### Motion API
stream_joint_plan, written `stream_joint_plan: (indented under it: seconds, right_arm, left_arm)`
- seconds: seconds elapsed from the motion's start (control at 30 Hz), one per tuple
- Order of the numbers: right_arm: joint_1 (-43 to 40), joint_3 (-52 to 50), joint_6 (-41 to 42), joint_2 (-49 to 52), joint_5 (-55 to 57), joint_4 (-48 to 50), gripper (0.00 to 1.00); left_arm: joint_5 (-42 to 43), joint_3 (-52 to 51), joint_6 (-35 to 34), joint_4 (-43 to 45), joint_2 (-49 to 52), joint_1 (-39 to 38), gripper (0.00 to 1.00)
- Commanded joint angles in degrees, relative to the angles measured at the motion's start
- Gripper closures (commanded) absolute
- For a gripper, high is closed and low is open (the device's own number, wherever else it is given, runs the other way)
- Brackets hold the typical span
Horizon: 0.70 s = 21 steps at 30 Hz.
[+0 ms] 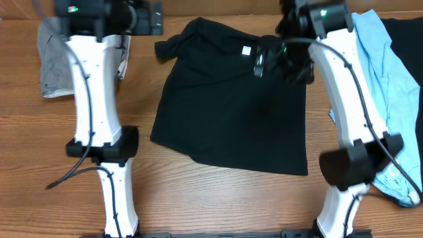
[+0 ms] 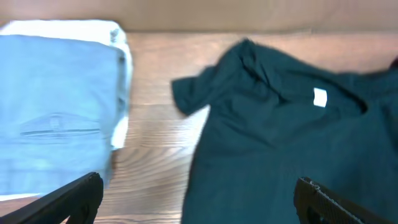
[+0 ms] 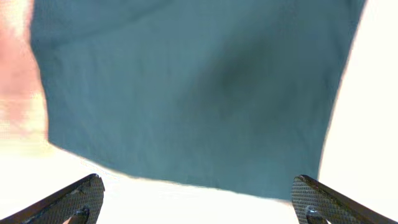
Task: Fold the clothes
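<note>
**Supervisor:** Where is the garment, and how does it lie?

**Inspector:** The black T-shirt [image 1: 231, 112] lies spread on the table [image 1: 198, 198], roughly at centre, between the two arms. The collar points to the far edge and the hem to the robot's side. The white tag [image 1: 246, 49] shows at the collar. One sleeve [image 1: 166, 47], on the robot's left, is bunched and sticks out from the body. The other shoulder is hidden under the right arm. No fold is visible in the body of the shirt.

**Supervisor:** The tools?

**Inspector:** The right gripper [image 1: 277, 56] is over the collar end of the shirt, just beside the tag. Its wrist view shows both fingers spread wide, with dark cloth below them and nothing between them. It does not touch the fabric. The left gripper [image 1: 149, 18] is near the far edge, to the left of the bunched sleeve. Its jaws are also wide apart and hold nothing, and bare wood and the shirt's edge show beneath it.

**Supervisor:** What else is there?

**Inspector:** A light blue tee [image 1: 390, 79] lies rumpled along the right side, partly under the right arm. A second black garment [image 1: 406, 33] is at the far right corner, touching it. Folded grey trousers [image 1: 56, 56] sit at the far left, apart from the shirt.
</note>
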Motion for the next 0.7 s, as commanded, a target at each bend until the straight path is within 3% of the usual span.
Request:
stream_joint_plan:
  seconds: [0.0, 0.17, 0.33, 0.67]
  right_arm:
    - [2.91, -12.26, 6.08, -5.27, 5.99, 1.46, 0.00]
    - [6.99, -32.83, 10.95, -10.67, 6.03, 10.75, 0.00]
    - [7.50, -47.04, 12.72, -11.26, 2.34, 20.63, 0.01]
    - [6.78, -61.86, 14.75, -11.26, -1.46, 33.09, 0.11]
  left_arm:
    - [1.42, 1.16, 1.14, -0.13, -2.36, 2.21, 0.00]
    - [1.36, -0.59, 4.28, -0.13, -2.16, 3.13, 0.00]
    - [1.18, -3.98, 7.98, 0.42, -2.16, 3.13, 0.00]
    - [1.20, -15.54, 8.85, 6.62, -2.16, 2.27, 0.00]
